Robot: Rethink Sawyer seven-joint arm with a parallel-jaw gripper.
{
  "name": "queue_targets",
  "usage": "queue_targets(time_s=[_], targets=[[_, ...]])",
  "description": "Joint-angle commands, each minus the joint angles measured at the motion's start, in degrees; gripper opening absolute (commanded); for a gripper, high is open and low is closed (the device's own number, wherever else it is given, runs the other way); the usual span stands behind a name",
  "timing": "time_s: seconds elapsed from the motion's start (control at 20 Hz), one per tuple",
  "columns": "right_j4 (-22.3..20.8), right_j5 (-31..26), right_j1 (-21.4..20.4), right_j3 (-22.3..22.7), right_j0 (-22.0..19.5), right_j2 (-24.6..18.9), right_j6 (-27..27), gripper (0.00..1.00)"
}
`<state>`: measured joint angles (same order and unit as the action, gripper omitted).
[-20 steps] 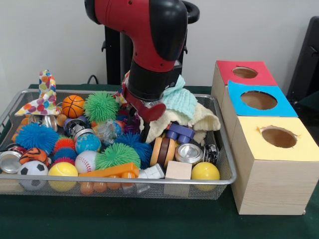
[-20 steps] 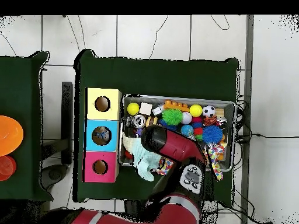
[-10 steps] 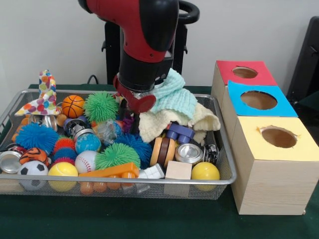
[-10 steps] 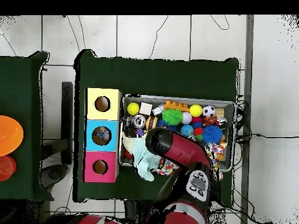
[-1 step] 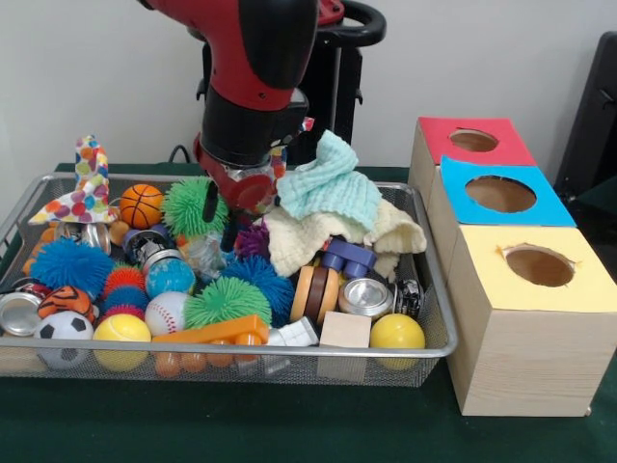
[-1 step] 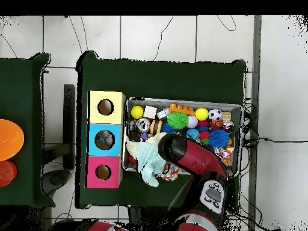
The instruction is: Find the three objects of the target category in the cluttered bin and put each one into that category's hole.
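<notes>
Hand (image 5: 220,214) fingers are hanging spread and gripping nothing, just above the purple spiky ball (image 5: 253,239) beside the green spiky ball (image 5: 193,205). Mint cloth (image 5: 331,186) is lying on the cream cloth (image 5: 386,230) right of it, inside the wire bin (image 5: 436,318); three holed boxes (image 5: 528,318) are standing outside

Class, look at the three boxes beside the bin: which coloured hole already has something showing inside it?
The blue-topped box, the middle of the three: the overhead view shows something pale inside its hole, while the yellow box and red box holes look dark.
</notes>
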<state>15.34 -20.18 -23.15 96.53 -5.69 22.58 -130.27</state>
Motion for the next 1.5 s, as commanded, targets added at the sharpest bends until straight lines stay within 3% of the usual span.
queue_targets(time_s=[0.05, 0.35, 0.8, 1.25, 1.5], targets=[[0.89, 1.46, 7.37, -3.78, -1.90, -4.23, -7.60, 1.00], [2.90, 3.34, 11.50, -6.54, -0.45, -4.73, -10.02, 1.00], [2.72, 6.02, 13.23, -6.37, -0.32, -4.30, -10.45, 1.00], [0.90, 3.41, 7.23, -2.51, -2.55, -4.29, -7.71, 1.00], [0.97, 4.81, 7.89, -2.61, -2.27, -3.92, -8.55, 1.00]])
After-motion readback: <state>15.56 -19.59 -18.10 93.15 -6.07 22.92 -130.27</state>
